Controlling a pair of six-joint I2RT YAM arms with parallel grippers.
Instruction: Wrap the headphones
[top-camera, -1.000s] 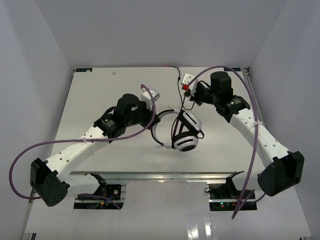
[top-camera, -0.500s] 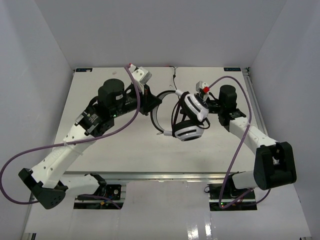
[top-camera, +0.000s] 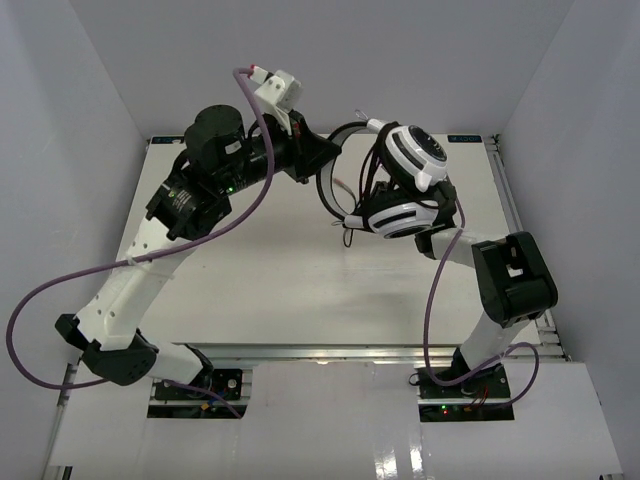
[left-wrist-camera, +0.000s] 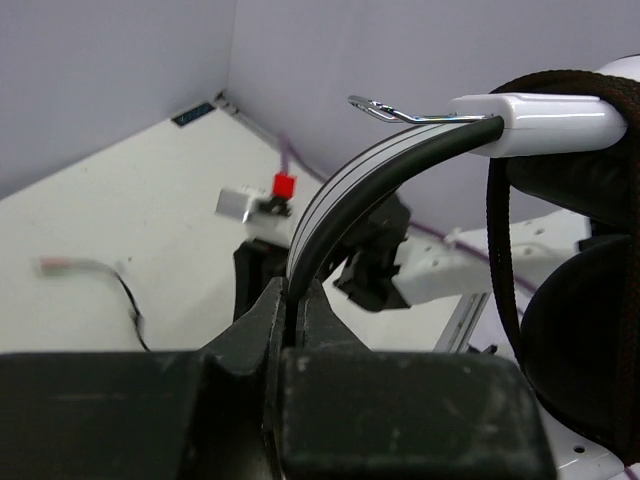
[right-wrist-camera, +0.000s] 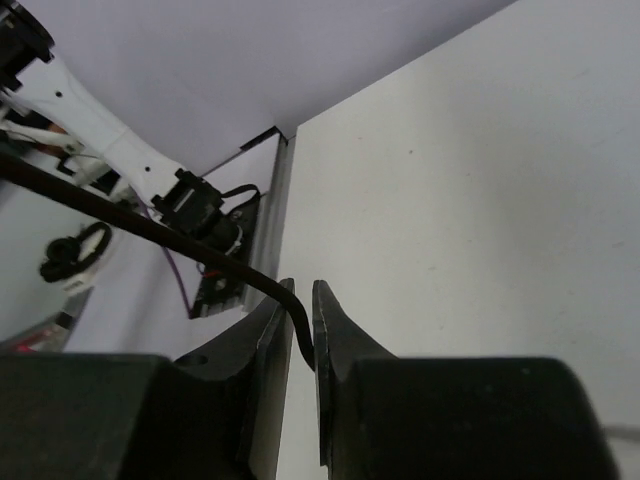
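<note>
The headphones (top-camera: 412, 155) hang above the table's (top-camera: 260, 280) far edge, their headband (left-wrist-camera: 350, 175) clamped in my left gripper (left-wrist-camera: 295, 290). The cord (right-wrist-camera: 150, 232) threads my right gripper (right-wrist-camera: 300, 300), which is nearer the earcups (top-camera: 400, 218). Its jaws are nearly closed, and I cannot tell whether they pinch.

No text, brand or number can be read in any view. A small dark strip (left-wrist-camera: 196, 113) at the far edge of the counter (left-wrist-camera: 120, 230) may carry print, but it is too blurred to make out. The headphones (top-camera: 415, 150) show no legible marking.
</note>
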